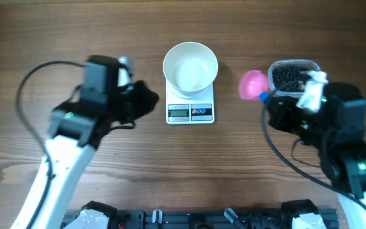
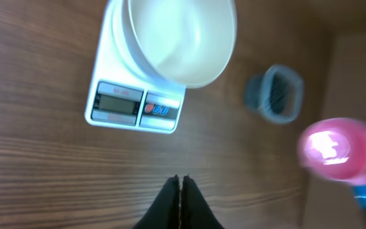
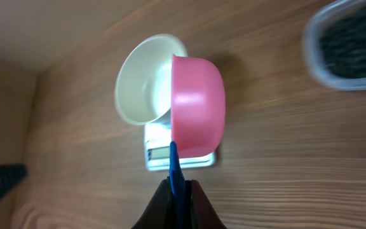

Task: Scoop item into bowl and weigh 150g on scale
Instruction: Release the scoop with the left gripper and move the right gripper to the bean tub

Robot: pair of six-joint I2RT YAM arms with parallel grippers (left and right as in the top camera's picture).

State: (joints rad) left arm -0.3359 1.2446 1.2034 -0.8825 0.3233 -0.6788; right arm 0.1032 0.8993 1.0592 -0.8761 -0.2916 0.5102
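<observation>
Nothing is weighed yet: on the desk, the scale is topped by an empty bowl, and the beans are left in the clear tub. The pink scoop, long axis aimed bowlward, is pinched by the right fingers; the left fingers are pressed together.

My left arm reaches up from the near edge, left of the scale, with its wrist turned to point rightward at it. The left gripper sits just left of the scale, not touching it, fingers pressed together on nothing. My right arm stands well right of the scale, wrist aimed leftward. The right gripper is clamped on the blue handle of the pink scoop.
</observation>
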